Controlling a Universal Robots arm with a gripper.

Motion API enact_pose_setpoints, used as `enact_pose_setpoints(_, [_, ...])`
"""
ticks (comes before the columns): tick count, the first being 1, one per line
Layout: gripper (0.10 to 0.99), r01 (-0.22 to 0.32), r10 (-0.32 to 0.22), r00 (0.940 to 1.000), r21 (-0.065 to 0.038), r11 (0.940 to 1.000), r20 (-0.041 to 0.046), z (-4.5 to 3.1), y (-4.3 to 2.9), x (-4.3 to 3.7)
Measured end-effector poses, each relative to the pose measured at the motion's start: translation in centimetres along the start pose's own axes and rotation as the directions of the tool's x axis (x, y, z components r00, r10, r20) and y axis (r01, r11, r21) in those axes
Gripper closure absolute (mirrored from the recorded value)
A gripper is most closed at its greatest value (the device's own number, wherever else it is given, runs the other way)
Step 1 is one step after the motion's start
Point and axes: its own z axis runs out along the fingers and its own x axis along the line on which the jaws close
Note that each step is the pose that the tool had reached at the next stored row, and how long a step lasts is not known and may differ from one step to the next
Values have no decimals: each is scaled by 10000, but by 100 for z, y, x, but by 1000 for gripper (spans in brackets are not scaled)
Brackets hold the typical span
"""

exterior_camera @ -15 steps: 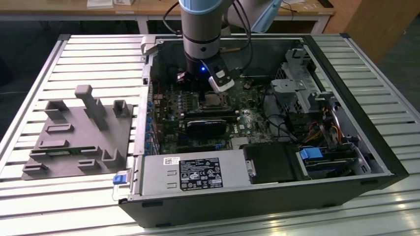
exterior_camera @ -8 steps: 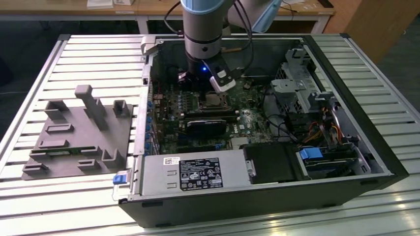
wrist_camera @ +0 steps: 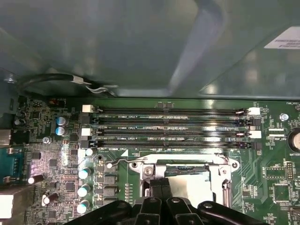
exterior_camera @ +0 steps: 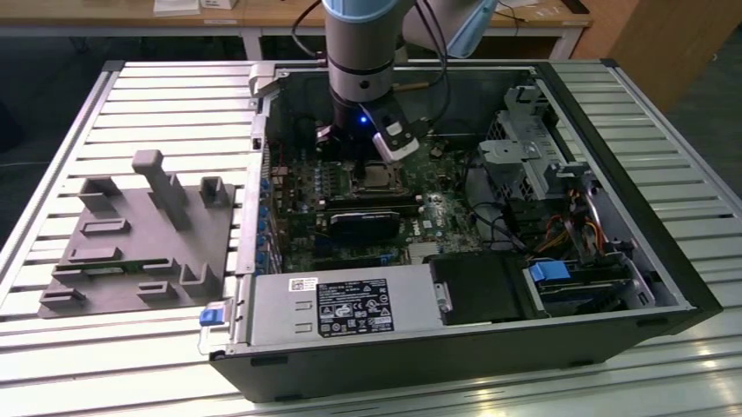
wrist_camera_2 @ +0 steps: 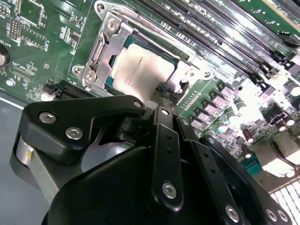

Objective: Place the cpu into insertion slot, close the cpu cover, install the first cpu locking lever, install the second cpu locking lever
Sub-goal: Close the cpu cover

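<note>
Pinched together at the fingers (wrist_camera: 154, 189), tip beside tip, with no gap and nothing seen clamped between. Tips right at the edge of the cpu cover (wrist_camera_2: 100, 48) in both wrist views; hard to tell whether touching the plate or hovering just above it. Just beyond the tips, the cpu (wrist_camera_2: 143, 68), lying flat in the insertion slot (wrist_camera: 187, 168), pale top showing through the cover's window, cover down over it and looking shut. Along the slot's far side, next to the memory slots (wrist_camera: 168, 126), a thin wire locking lever (wrist_camera: 178, 161) lying low and parallel to the frame; impossible to judge from here whether hooked home. Farther out, the green circuit board (wrist_camera: 51, 154), then the open computer case (exterior_camera: 464, 347), resting on a slatted surface (exterior_camera: 174, 113) with a grey fixture (exterior_camera: 128, 234) on the exterior view's left.

Judged as lever work, with placing and covering apparently done. To do it well: bear on the lever's wire with the closed tips, not on the cpu's top or the cover's thin plate. Press down steadily, then sideways under the catch, no jabbing. Keep clear of the capacitors (wrist_camera: 84, 190) and the small parts around the socket. Stop at firm resistance rather than forcing through it.
</note>
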Motion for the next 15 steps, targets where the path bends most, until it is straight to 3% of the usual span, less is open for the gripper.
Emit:
enact_pose_setpoints(3, [984, -3, 3, 10000, -108, 9999, 0, -2, -2, 1])
enact_pose_setpoints(6, [984, -13, 13, 10000, -358, 9994, -3, -1, -17, 7])
enact_pose_setpoints(15, [984, -17, 17, 10000, -453, 9990, -4, 20, -87, 32])
